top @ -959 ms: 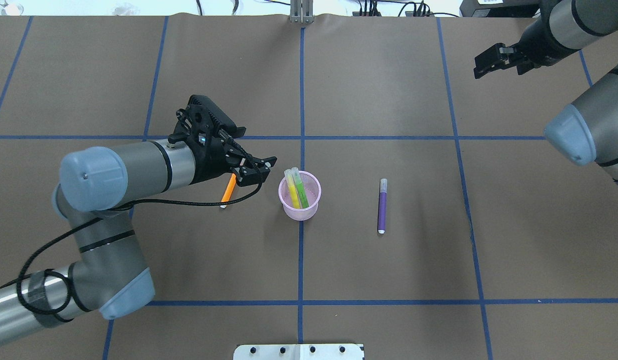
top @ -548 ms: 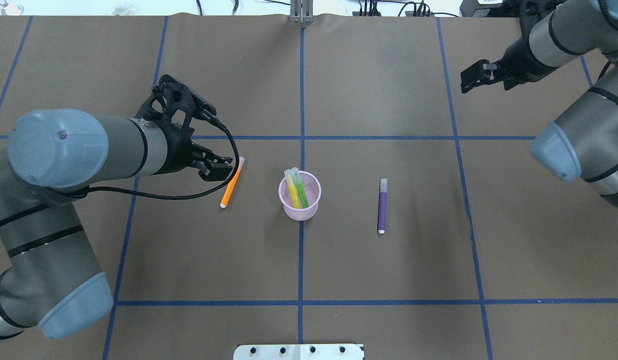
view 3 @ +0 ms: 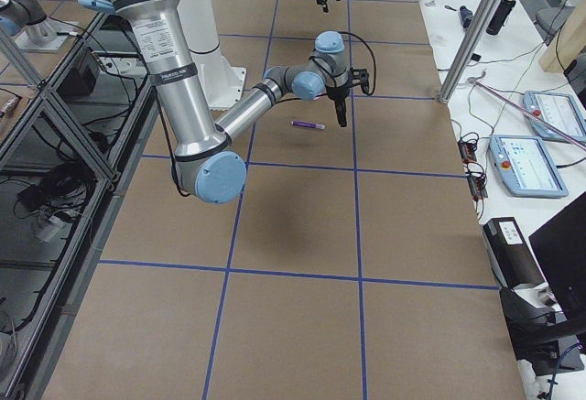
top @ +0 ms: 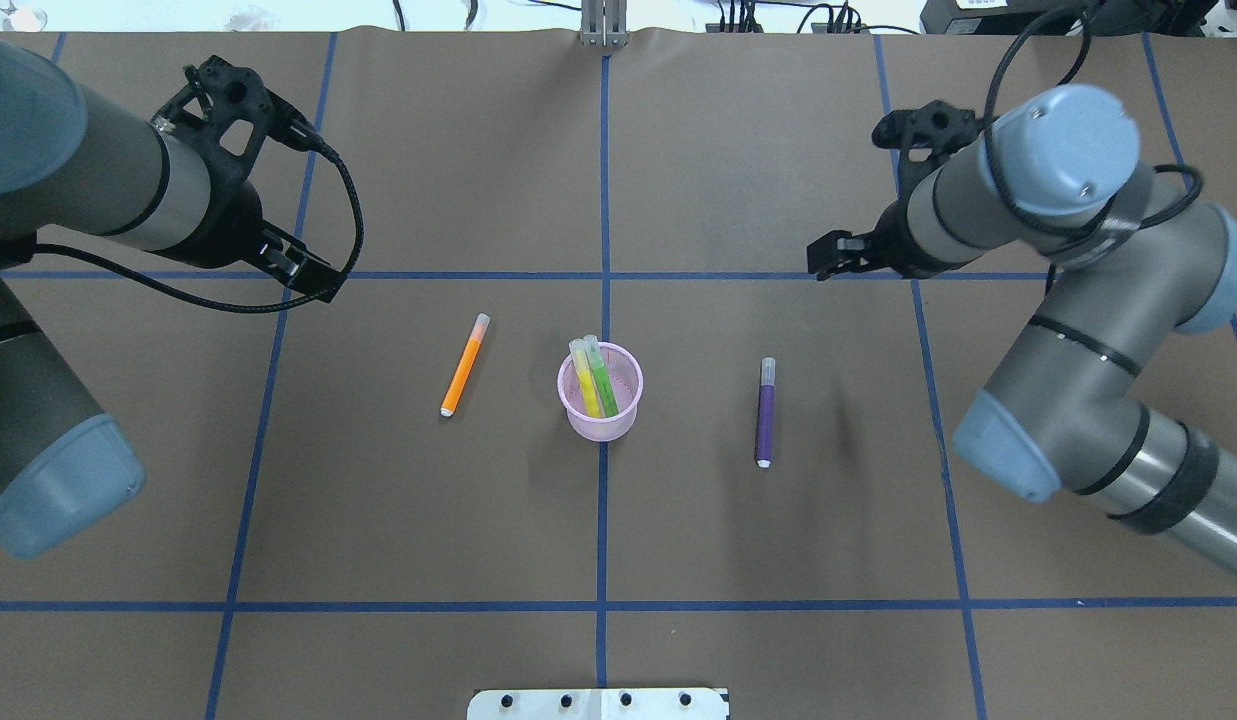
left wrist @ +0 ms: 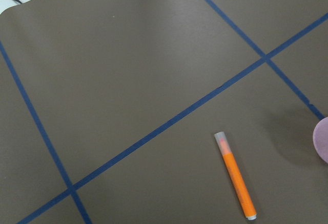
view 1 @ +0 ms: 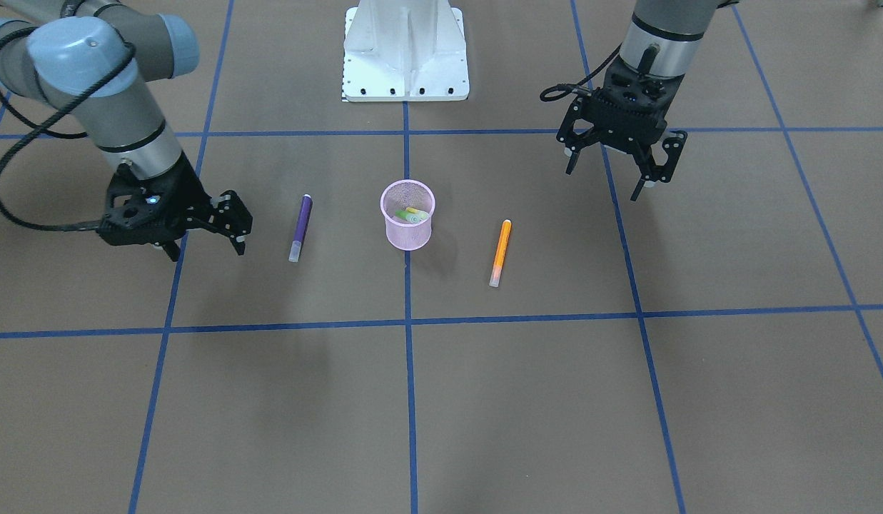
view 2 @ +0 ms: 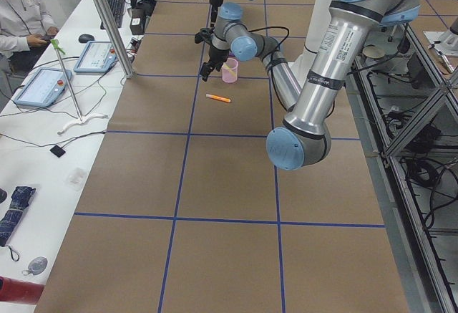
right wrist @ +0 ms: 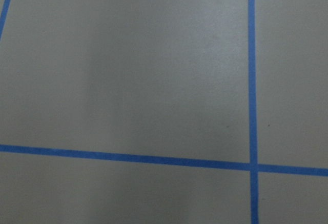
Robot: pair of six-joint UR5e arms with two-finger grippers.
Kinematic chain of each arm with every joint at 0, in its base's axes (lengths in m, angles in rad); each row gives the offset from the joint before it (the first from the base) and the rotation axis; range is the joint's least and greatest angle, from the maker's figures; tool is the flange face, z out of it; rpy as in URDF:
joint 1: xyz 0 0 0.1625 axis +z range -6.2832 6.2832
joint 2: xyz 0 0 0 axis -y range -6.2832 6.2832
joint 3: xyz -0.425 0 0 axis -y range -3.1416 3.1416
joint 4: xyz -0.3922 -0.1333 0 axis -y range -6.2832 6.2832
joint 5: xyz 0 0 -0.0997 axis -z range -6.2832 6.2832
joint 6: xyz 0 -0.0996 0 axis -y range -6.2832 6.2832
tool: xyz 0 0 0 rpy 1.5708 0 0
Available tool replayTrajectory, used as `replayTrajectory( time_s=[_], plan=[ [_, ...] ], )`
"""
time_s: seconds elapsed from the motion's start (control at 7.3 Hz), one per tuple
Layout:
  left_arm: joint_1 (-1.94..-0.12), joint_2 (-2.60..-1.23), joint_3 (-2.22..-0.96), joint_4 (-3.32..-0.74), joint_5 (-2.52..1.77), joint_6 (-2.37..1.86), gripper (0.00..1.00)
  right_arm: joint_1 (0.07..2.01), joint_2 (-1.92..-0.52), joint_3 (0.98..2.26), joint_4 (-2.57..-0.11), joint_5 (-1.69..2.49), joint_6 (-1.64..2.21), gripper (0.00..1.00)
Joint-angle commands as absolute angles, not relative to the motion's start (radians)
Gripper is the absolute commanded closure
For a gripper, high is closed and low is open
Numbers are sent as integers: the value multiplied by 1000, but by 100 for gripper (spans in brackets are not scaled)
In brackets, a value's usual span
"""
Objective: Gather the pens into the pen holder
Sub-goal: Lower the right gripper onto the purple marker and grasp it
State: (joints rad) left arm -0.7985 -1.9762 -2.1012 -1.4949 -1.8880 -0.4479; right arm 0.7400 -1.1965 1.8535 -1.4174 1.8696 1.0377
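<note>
Two pens are in and two are out: the yellow pen [top: 581, 384] and green pen [top: 605, 386] stand in the pink pen holder [top: 633, 372] at the middle of the table [top: 778, 540]. The orange pen [top: 464, 365] lies flat on the holder's left side and the purple pen [top: 766, 412] on its right, each apart from the cup. Both grippers hang with jaws spread and nothing between them. The right gripper [view 1: 205, 245] is the nearer one to any loose pen. The purple pen lies just off its inner side, toward the holder, with its long axis running almost straight away from the robot and its cap at the far end. The left gripper [view 1: 616, 171] sits well back from the orange pen, which slants with its cap end leaning toward the holder. The purple pen looks like the likelier next pick. The right fingers seem already spread across its length, so the reach probably needs a sideways shift and a descent more than a wrist turn
</note>
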Motion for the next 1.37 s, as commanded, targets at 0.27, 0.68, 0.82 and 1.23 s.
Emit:
replayTrajectory(
  time_s=[0.27,0.68,0.82,1.23],
  plan=[
    [-810,-1988,-2117,-1493,-1898,-446,0,526,-1155,1790,-1419,1683,1359,4],
    [-808,-1988,-2126,-1494,-1896,-446,0,469,-1135,1736,-1419,1602,1457,38],
    [-807,-1988,-2131,-1494,-1896,-446,0,463,-1134,1736,-1422,1601,1456,41],
    [-805,-1987,-2132,-1494,-1896,-463,0,446,-1137,1730,-1431,1591,1442,50]
  ],
)
